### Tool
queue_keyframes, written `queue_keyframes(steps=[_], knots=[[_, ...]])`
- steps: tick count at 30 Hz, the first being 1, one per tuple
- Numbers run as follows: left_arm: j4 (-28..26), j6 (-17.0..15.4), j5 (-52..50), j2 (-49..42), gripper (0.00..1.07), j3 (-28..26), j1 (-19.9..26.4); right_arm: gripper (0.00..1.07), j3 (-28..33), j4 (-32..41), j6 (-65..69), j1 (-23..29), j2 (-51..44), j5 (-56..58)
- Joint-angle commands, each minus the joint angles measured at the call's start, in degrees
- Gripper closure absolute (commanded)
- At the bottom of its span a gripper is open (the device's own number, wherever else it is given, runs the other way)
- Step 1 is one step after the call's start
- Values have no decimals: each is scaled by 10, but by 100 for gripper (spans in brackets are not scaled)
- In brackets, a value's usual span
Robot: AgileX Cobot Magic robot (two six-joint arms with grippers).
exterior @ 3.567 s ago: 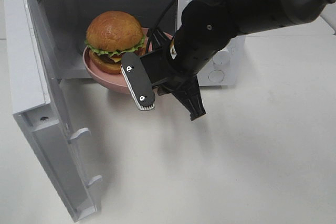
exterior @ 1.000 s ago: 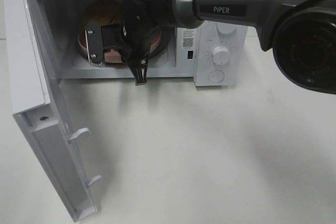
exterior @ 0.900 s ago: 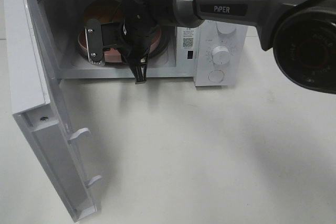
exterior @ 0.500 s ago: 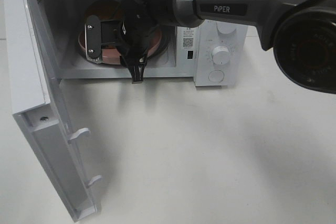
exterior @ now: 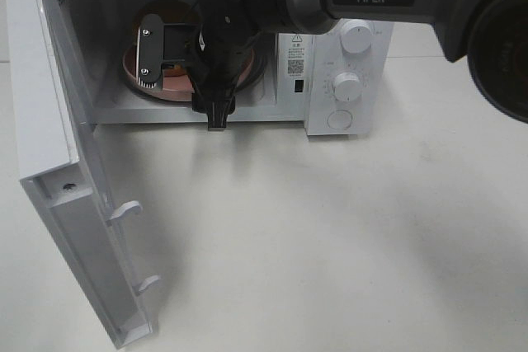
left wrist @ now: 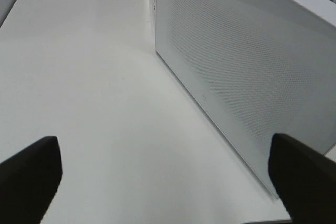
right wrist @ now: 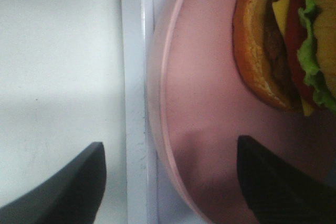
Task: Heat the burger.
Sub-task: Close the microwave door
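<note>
Right wrist view showed the right hand (right wrist: 170, 145) spread, its two fingers well apart with the rim of the pink plate (right wrist: 205, 103) between them and nothing pinched. The burger (right wrist: 273, 40) sat on that plate inside the microwave (exterior: 346, 47), whose door (exterior: 82, 228) stood swung out on the left. Setting the plate down looked to be the step in hand, with the letting-go nearly done. Next, that hand would need to draw straight back toward the near side, clear of the rim so the plate was not dragged; then the door needed shutting. Meanwhile the left hand (left wrist: 163, 145) was spread wide over the bench (exterior: 330, 228), beside a white perforated panel (left wrist: 247, 77).
</note>
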Motion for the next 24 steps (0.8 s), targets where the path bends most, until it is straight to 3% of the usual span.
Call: queue_keyframes(steps=[1,24], knots=[[-2,-1,-5,-8,6,-1,2,34,31,-2,5,-2,-25,-28],[-2,-1,-5,-8,6,-1,2,33,324,2,9,0,-226,-138]])
